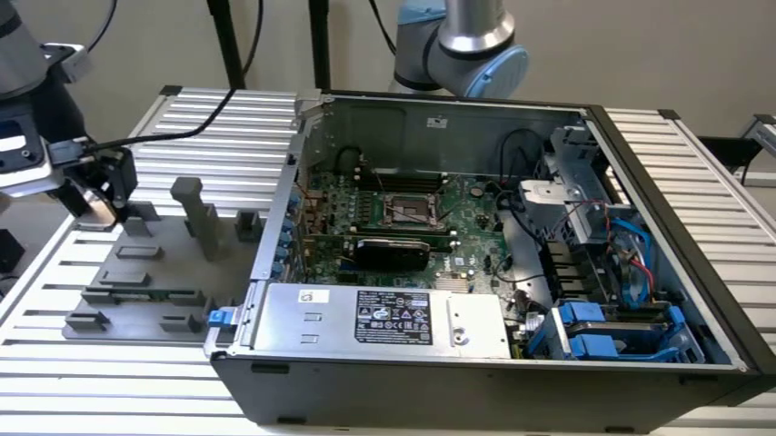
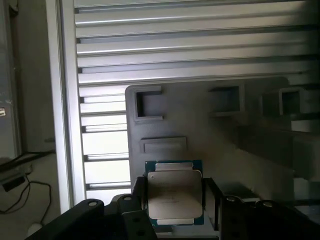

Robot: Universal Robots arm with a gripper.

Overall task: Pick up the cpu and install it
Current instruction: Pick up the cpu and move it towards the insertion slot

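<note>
Between my fingers (image 2: 140, 197) sits the cpu (image 2: 174, 197), clamped at its edges, silver top toward the wrist camera. Beneath my gripper (image 1: 102, 214): gray fixture tray (image 1: 182, 282). Exterior view adds the open computer case (image 1: 485, 381), well apart from me.

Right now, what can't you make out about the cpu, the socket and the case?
- Print on the cpu: wrist view, too small to read.
- One edge of the cpu: wrist view, covered by the gripper holding it.
- Pins of the cpu socket: exterior view, too small.
- Underside of the computer case: exterior view, hidden against the table.
</note>
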